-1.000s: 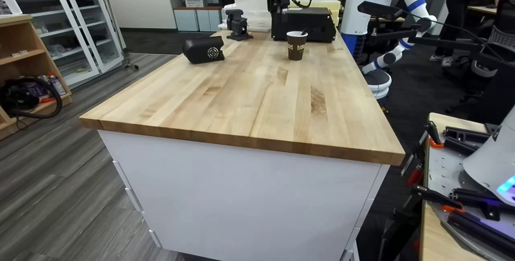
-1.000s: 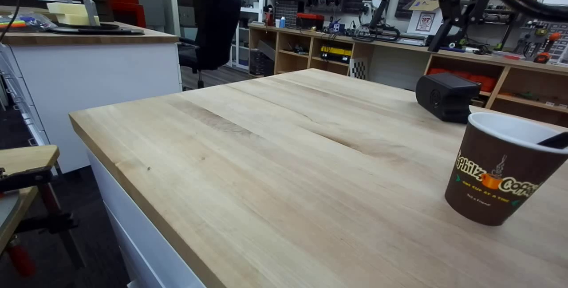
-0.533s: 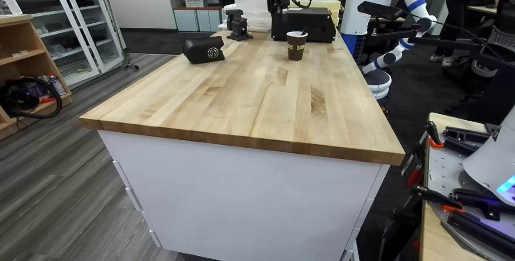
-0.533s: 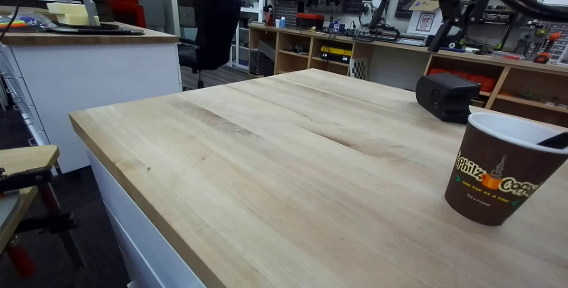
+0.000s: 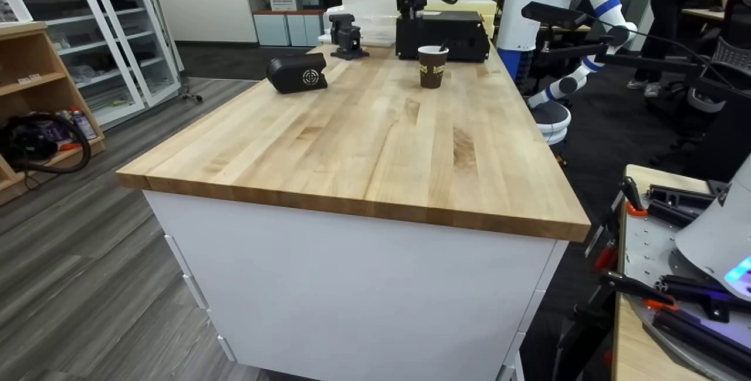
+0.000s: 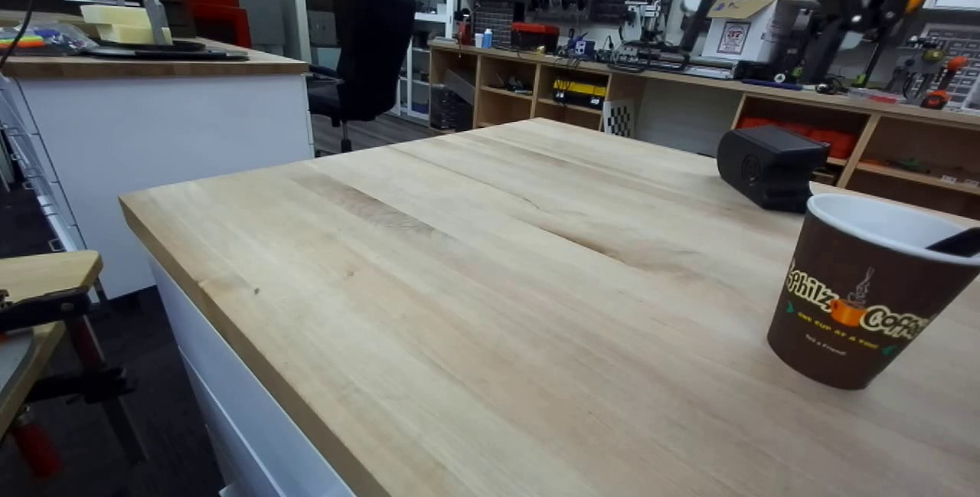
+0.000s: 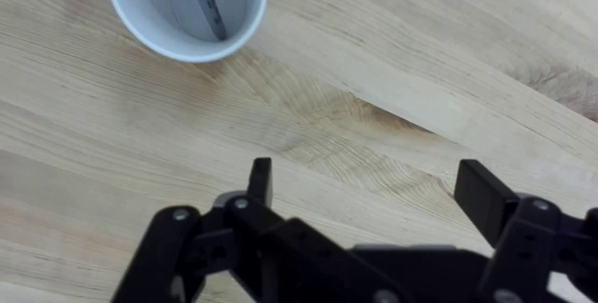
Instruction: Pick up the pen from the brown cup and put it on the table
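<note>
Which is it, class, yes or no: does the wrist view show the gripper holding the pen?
No, the gripper stands open, and the pen leans inside the brown cup.

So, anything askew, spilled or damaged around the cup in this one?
Nothing stands out. The cup stands upright on the table with the pen leaning inside, and no spill or damage shows. The dark streaks in the table look like wood grain. The gripper hangs open above the table.

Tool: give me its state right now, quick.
Tool: open, fingers spread wide with nothing between them; the pen is in the cup.
</note>
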